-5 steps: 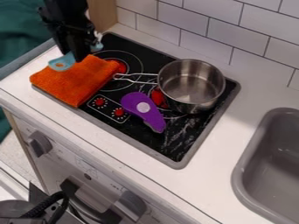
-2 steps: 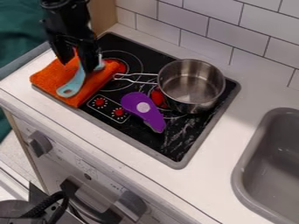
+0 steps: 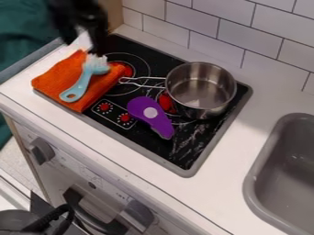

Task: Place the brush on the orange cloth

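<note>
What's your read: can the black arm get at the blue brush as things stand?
Probably yes. The hand looks open near the bristle end, and the brush lies uncovered on the orange cloth; the pot and purple toy sit clear of it.

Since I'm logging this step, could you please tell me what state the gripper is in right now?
Gripper: open, holding nothing; the brush lies free of it on the orange cloth.

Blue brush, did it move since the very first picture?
Yes. The blue brush moved: its handle end came toward the front, nearer the red dials, and its handle now lies over the orange cloth.
</note>
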